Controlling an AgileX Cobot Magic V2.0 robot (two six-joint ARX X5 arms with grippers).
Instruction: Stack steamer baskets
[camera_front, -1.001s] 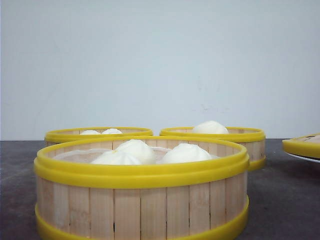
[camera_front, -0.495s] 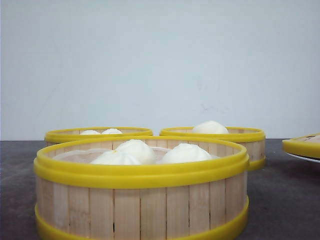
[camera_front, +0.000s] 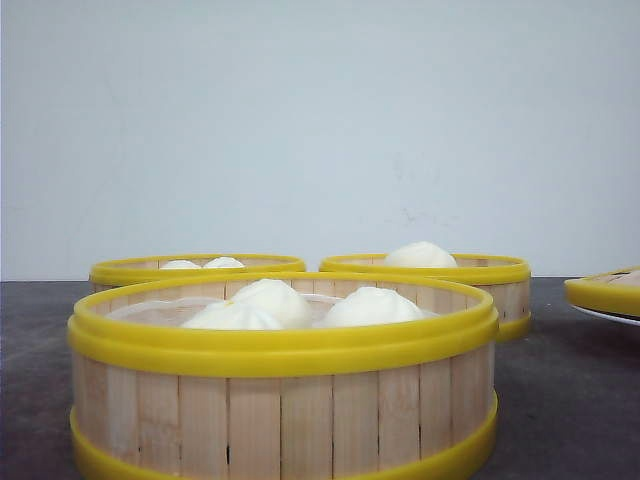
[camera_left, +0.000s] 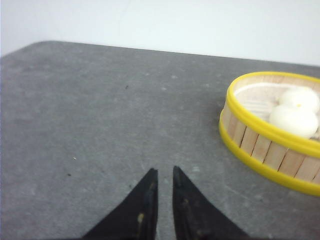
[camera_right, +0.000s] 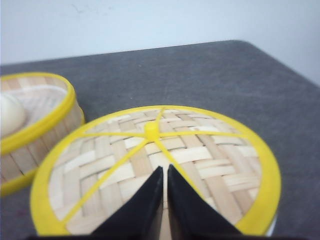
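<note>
Steamer baskets (camera_front: 283, 385) unstacked; both pincers (camera_left: 164, 175) (camera_right: 164, 172) nearly closed.

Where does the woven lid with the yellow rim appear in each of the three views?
Front view: the woven lid is at the right edge, cut off by the frame.
Left wrist view: not in it.
Right wrist view: it fills the foreground.
Shared landmark: probably the steamer basket with one visible bun, beside it.

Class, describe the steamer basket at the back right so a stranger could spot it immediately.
Start at the big near basket that fills the front view, then look behind it to the two baskets by the wall. Take the back right basket: a single white bun rises above its yellow rim, while the back left basket shows two smaller ones.
</note>
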